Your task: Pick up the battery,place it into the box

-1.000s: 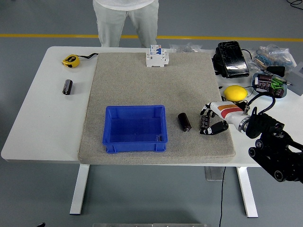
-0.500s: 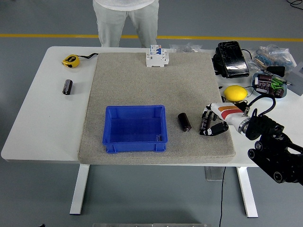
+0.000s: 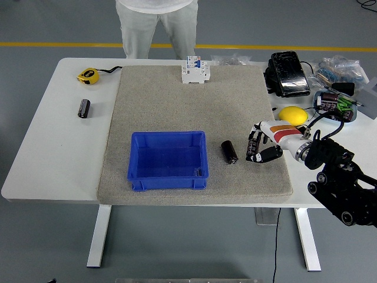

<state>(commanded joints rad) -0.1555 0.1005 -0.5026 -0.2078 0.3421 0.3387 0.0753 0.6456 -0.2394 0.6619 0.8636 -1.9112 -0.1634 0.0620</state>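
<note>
The right hand (image 3: 260, 147) hovers just right of the battery (image 3: 229, 151), fingers closed around another black cylinder. The battery lies on the mat (image 3: 177, 100) beside the blue box (image 3: 168, 160)

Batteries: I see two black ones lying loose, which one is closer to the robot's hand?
The battery on the grey mat, just right of the blue box. The other battery lies far left on bare table, near the tape measure.

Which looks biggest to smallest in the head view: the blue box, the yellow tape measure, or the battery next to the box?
1. Blue box, by far the biggest.
2. Yellow tape measure and battery look about alike; too close to rank.
</note>
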